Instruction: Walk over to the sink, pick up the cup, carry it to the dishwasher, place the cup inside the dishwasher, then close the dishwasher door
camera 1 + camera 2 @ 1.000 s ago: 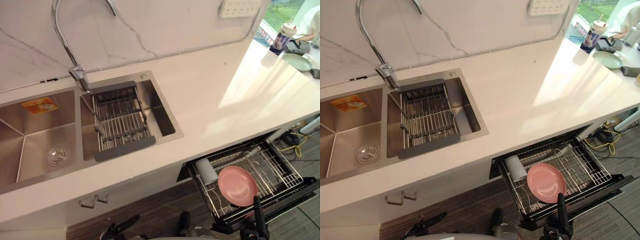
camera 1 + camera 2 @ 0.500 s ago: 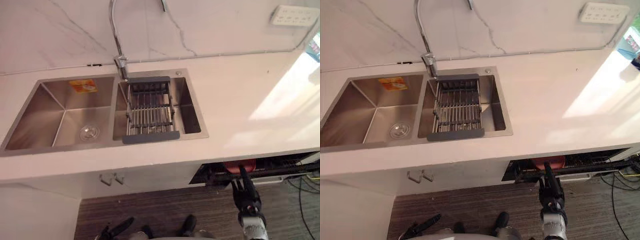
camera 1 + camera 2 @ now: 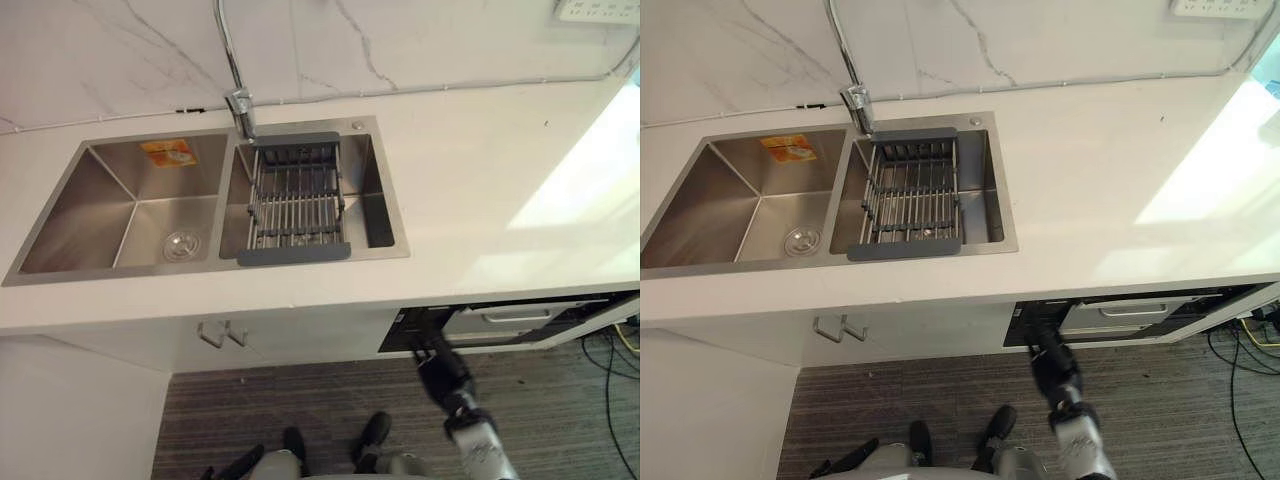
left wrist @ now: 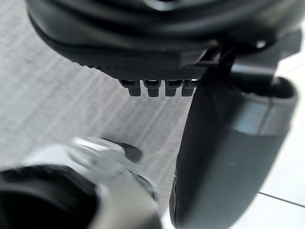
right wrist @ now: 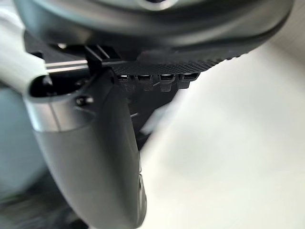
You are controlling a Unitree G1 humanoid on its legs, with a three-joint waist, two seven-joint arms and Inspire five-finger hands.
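Observation:
The dishwasher [image 3: 515, 318] sits under the white counter at the right, its drawer pushed almost fully in, with only a thin dark gap showing. The cup is hidden. My right hand [image 3: 445, 368] reaches up to the drawer's left end, with its fingers straight against the dark front edge. In the right wrist view its thumb [image 5: 95, 157] stands straight. My left hand [image 3: 232, 466] hangs low by the floor, relaxed and holding nothing, with its thumb [image 4: 224, 157] showing in the left wrist view.
A steel double sink [image 3: 100, 272] is set in the counter [image 3: 480, 180]. A grey wire rack [image 3: 295, 205] lies across its right basin under the tall faucet [image 3: 238, 100]. A cabinet handle [image 3: 222, 335] is below. Striped flooring lies in front, and loose cables [image 3: 615, 360] trail at the far right.
The camera has swung left and the view has shifted. The drawer, fully out with a white cup and a pink plate a second ago, is now pushed almost shut, my right hand following it.

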